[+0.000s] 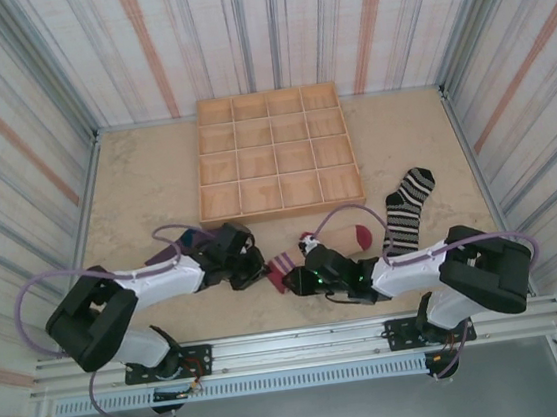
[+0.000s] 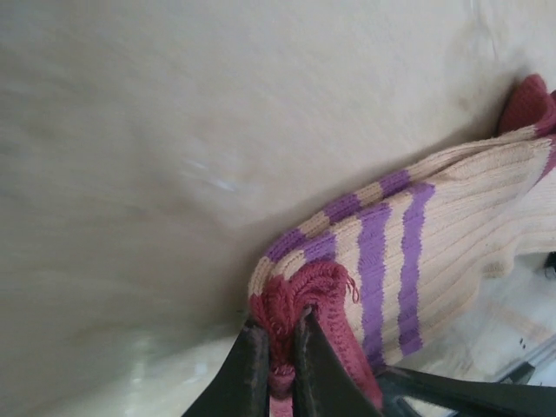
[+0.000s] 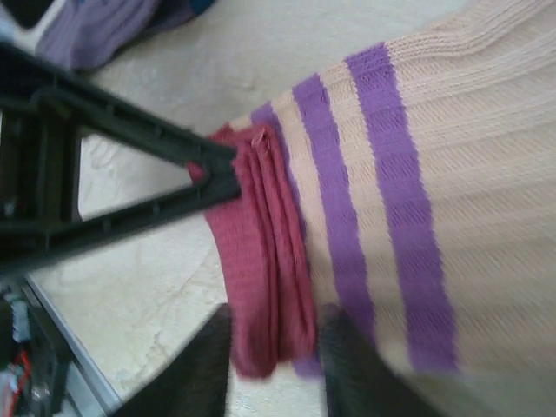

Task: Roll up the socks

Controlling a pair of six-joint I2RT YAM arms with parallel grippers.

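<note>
Overhead looks down; both wrist cameras closely share peach sock (image 2: 452, 248).

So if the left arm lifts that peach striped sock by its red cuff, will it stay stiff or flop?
Likely floppy: the peach sock is soft ribbed knit, already bunched where the left fingers pinch its cuff. Probably light, so the rest should dangle. The knit looks grippy, so slipping seems unlikely.

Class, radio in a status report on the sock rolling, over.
Left gripper shut on peach sock cuff. Right gripper astride same cuff, grip unclear. Black-and-white sock lies apart.
</note>
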